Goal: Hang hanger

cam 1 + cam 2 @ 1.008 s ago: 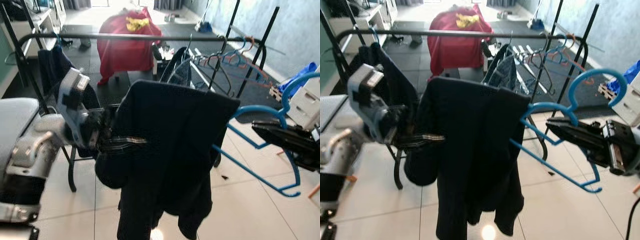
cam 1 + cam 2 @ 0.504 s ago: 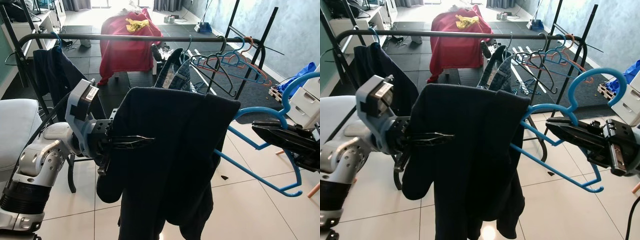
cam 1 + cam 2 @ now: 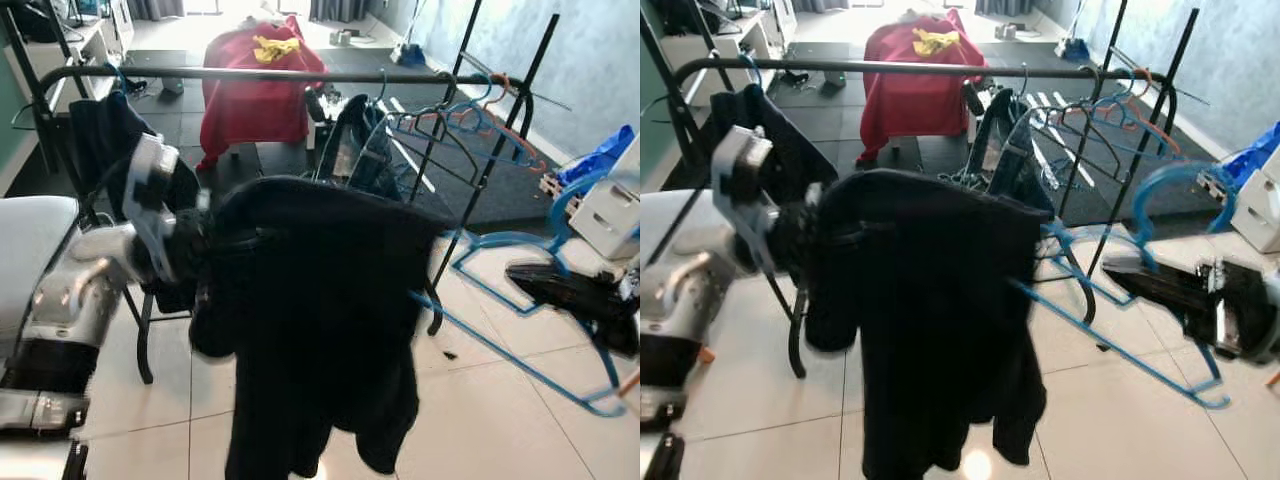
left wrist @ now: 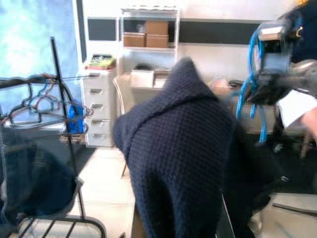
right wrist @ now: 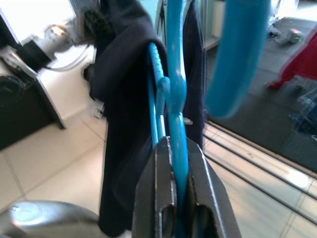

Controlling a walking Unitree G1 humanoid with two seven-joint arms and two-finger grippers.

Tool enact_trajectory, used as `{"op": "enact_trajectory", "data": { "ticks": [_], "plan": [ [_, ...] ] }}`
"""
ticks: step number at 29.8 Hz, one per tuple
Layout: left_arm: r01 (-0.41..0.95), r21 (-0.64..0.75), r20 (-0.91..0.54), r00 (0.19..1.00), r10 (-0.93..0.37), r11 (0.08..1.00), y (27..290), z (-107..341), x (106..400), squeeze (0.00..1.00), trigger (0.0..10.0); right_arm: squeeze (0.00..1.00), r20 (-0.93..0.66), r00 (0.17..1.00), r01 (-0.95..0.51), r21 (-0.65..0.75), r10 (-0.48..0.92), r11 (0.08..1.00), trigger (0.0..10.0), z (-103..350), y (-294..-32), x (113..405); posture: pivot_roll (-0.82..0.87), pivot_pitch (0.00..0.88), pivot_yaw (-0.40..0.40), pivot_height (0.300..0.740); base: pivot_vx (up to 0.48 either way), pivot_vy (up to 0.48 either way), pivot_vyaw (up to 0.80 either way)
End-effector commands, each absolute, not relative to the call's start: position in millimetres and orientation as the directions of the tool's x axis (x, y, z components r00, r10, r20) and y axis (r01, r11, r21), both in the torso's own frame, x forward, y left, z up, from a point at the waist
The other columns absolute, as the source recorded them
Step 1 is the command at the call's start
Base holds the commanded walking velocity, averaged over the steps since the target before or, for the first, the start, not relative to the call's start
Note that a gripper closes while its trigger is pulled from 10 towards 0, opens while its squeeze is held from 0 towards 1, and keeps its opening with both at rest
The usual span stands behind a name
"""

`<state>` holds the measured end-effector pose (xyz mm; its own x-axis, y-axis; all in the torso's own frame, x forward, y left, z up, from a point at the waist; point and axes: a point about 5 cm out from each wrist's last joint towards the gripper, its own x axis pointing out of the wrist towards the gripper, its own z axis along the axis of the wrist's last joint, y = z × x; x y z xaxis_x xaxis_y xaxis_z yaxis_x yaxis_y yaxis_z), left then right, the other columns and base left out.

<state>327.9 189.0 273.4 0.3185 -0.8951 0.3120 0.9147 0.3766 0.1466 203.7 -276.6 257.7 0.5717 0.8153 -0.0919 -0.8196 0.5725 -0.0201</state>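
Blue hanger (image 3: 1110, 300) half under dark garment (image 3: 930, 310), blurred.

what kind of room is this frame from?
Probably a lived-in home room used for laundry: a black clothes rail carries garments and spare hangers, a red cloth drapes furniture behind, and white drawers stand by a tiled floor.
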Motion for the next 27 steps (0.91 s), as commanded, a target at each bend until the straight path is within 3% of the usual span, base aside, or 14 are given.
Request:
{"op": "enact_trajectory", "data": {
  "ticks": [1,2,4,6,8,9,11,12,13,20,23,27],
  "plan": [
    [0.812,0.072,0.429,0.499,-0.753,0.58,219,287,341,0.0,0.0,0.0,-0.273,0.602,-0.771,0.046,0.751,0.635,0.0,217,-287,202,-0.08,0.089,-0.041,0.74,0.0,0.0,0.0],
    [0.812,0.072,0.429,0.499,-0.753,0.58,219,287,341,0.0,0.0,0.0,-0.273,0.602,-0.771,0.046,0.751,0.635,0.0,217,-287,202,-0.08,0.089,-0.041,0.74,0.0,0.0,0.0],
    [0.738,-0.028,0.48,0.602,-0.638,0.675,235,284,348,0.0,0.0,0.0,-0.383,0.606,-0.717,0.117,0.697,0.688,0.0,181,-296,194,-0.08,0.089,-0.041,0.74,0.0,0.0,0.0],
    [0.738,-0.028,0.48,0.602,-0.638,0.675,235,284,348,0.0,0.0,0.0,-0.383,0.606,-0.717,0.117,0.697,0.688,0.0,181,-296,194,-0.08,0.089,-0.041,0.74,0.0,0.0,0.0],
    [0.686,-0.1,0.46,0.674,-0.578,0.721,245,267,349,0.0,0.0,0.0,-0.428,0.667,-0.629,0.116,0.61,0.769,0.0,156,-305,192,-0.08,0.09,-0.043,0.74,0.0,0.0,0.0],
    [0.651,-0.142,0.427,0.72,-0.547,0.746,248,253,349,0.0,0.0,0.0,-0.412,0.735,-0.55,0.102,0.538,0.829,10.0,146,-310,195,-0.08,0.091,-0.044,0.74,0.0,0.0,0.0],
    [0.651,-0.142,0.427,0.72,-0.547,0.746,248,253,349,0.0,0.0,0.0,-0.412,0.735,-0.55,0.102,0.538,0.829,10.0,146,-310,195,-0.08,0.091,-0.044,0.74,0.0,0.0,0.0],
    [0.603,-0.159,0.348,0.775,-0.527,0.782,248,231,349,0.0,3.9,0.0,-0.404,0.803,-0.437,0.102,0.439,0.894,10.0,132,-314,199,-0.08,0.091,-0.044,0.74,0.0,0.0,0.0],
    [0.538,-0.174,0.232,0.836,-0.497,0.825,245,201,347,0.0,10.0,0.0,-0.392,0.846,-0.347,0.111,0.362,0.931,10.0,115,-311,200,-0.08,0.091,-0.044,0.74,0.0,0.0,0.0],
    [0.357,-0.17,-0.06,0.927,-0.371,0.919,233,123,332,0.0,10.0,0.0,-0.425,0.886,-0.143,0.134,0.187,0.981,10.0,67,-302,192,-0.07,0.092,-0.035,0.74,0.0,0.0,0.0],
    [0.162,-0.129,-0.334,0.922,-0.197,0.978,220,44,282,0.0,10.0,0.0,-0.471,0.882,0.074,0.117,-0.01,0.99,10.0,27,-300,170,-0.06,0.095,-0.031,0.74,0.0,0.0,0.74],
    [0.105,-0.096,-0.395,0.909,-0.134,0.99,218,23,262,0.0,10.0,0.0,-0.471,0.881,0.128,0.142,-0.047,0.982,10.0,15,-297,162,-0.05,0.094,-0.033,0.74,0.0,0.0,0.74]
  ]
}}
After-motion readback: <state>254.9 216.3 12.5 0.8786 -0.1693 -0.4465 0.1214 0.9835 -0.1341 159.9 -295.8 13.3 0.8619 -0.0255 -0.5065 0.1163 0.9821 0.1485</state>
